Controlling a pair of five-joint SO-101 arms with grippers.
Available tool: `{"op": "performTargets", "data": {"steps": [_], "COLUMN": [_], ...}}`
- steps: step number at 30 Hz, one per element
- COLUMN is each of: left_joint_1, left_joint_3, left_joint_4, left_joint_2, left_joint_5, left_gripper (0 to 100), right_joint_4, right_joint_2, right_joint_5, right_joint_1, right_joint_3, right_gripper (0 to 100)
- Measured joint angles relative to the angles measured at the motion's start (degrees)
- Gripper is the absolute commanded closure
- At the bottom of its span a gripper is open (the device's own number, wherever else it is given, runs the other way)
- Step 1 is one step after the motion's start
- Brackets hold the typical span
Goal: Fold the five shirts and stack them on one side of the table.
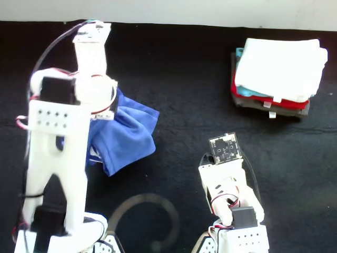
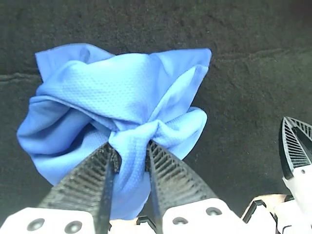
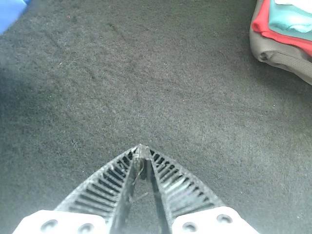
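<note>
Blue shirt [image 1: 129, 134], crumpled: final fold apparently in hand, four already stacked.
High view: shirt at 9 o'clock on bench [image 1: 184, 95] under left arm [image 1: 58, 137]; stack [image 1: 276, 71] at 2 o'clock; right arm [image 1: 229, 184] tucked at 5 o'clock. Left wrist view: left end effector [image 2: 131, 148] pinches a fabric bunch; spreading flat likely next. Right wrist view: right end effector [image 3: 140, 151] closed, empty, above bench.

Blue mesh shirt [image 2: 122, 92], black table [image 1: 174, 79], white-topped stack [image 1: 279, 68]

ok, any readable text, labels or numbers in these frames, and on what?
No text can be read.
The white tags on the stack of folded shirts: too small to read.
The circuit board: no legible marking.
The blue shirt: no print visible.
</note>
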Motion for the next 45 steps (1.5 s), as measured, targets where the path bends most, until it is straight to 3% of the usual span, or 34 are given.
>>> {"op": "performTargets", "data": {"steps": [6, 11, 17, 21, 26, 34, 41, 45], "left_joint_1": [-0.09, -0.09, -0.09, -0.09, -1.49, -15.38, -19.60, -19.69], "left_joint_3": [7.47, 15.30, 18.46, 22.95, 31.12, 34.37, 35.16, 39.30], "left_joint_4": [0.18, 0.18, 0.18, 0.18, -4.04, -9.41, -9.76, -13.10], "left_joint_2": [-5.80, -8.70, -16.53, -22.59, -24.35, -24.44, -24.44, -24.44], "left_joint_5": [0.00, 0.00, -0.18, -0.18, -0.18, -0.09, -0.18, -0.18], "left_gripper": [99, 99, 99, 99, 99, 99, 99, 98], "right_joint_4": [3.16, 12.13, 9.76, 4.92, 3.52, 3.52, 6.07, 7.21], "right_joint_2": [0.00, -0.26, 2.81, 11.78, 30.07, 59.25, 72.70, 76.92], "right_joint_5": [0.00, -2.02, -2.73, -2.73, -3.08, -3.34, -12.57, -15.21], "right_joint_1": [-0.35, -6.51, -9.14, -9.76, -15.74, -24.26, -28.13, -30.86], "right_joint_3": [0.00, -7.21, -7.56, -12.22, -25.41, -45.63, -56.09, -59.96], "right_gripper": [94.8, 92.2, 92.2, 92.2, 91.8, 91.7, 77.7, 77.2]}}
